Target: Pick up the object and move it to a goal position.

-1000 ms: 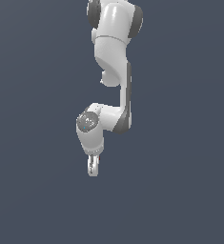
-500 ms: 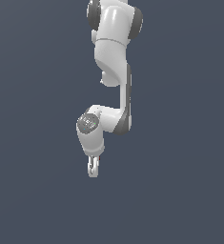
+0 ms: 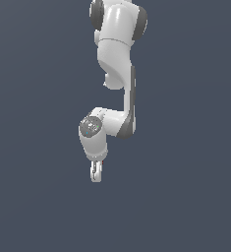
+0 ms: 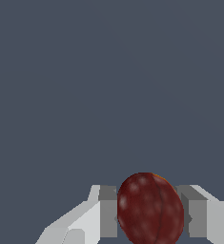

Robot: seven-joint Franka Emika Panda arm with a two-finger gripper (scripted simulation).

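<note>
**One dark red ball, gripped and held in place**

Little change stands out from where I watch: over the last second the tool (image 3: pixel 96 173) has stayed at about the same height in the exterior view, the forearm with it, and the upper arm (image 3: pixel 118 44) looks much as it did.

The wrist view shows the grip. The dark red ball (image 4: pixel 150 208) sits squarely between the two grey pads (image 4: pixel 108 217), touching both, so the tool is closed down to the ball's width and has hold of it. In the exterior view the ball is almost hidden; only a sliver of red shows at the tool's edge.

No worktop and no goal marker can be made out against the plain grey background, so I cannot tell how near the goal is. My reading is that the pick is done and the ball is held in place; the ball's round shape could let it slip if the grip loosens.
</note>
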